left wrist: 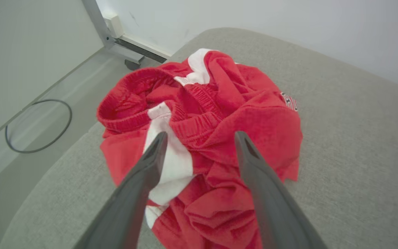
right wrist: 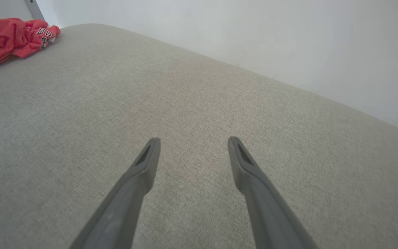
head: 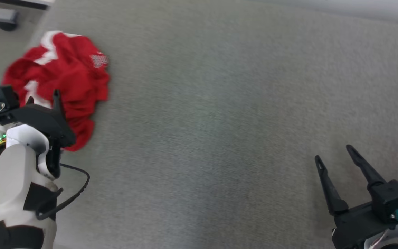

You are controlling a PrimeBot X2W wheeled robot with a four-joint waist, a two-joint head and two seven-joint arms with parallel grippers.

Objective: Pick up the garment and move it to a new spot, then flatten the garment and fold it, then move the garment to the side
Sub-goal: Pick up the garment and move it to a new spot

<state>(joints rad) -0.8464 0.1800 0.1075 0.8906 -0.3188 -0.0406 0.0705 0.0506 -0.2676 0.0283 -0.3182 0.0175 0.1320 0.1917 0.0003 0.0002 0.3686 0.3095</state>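
The garment [head: 64,76] is a crumpled red piece with white stripes and a small printed logo, bunched at the far left of the grey fabric surface [head: 219,121]. My left gripper [head: 43,98] hovers over its near edge, open, with nothing between the fingers. In the left wrist view the garment [left wrist: 219,114] lies heaped just beyond the spread fingertips of the left gripper [left wrist: 200,138]. At the lower right my right gripper [head: 333,152] stands open above bare fabric, far from the garment. From the right wrist, the garment [right wrist: 9,41] sits at the top left, and the right gripper [right wrist: 192,141] is open.
The grey surface's left edge [left wrist: 47,173] drops to a pale floor where a black cable loop [left wrist: 38,126] lies. A metal frame leg with a caster [left wrist: 130,62] stands beyond the garment. A white wall [right wrist: 254,41] runs behind the surface.
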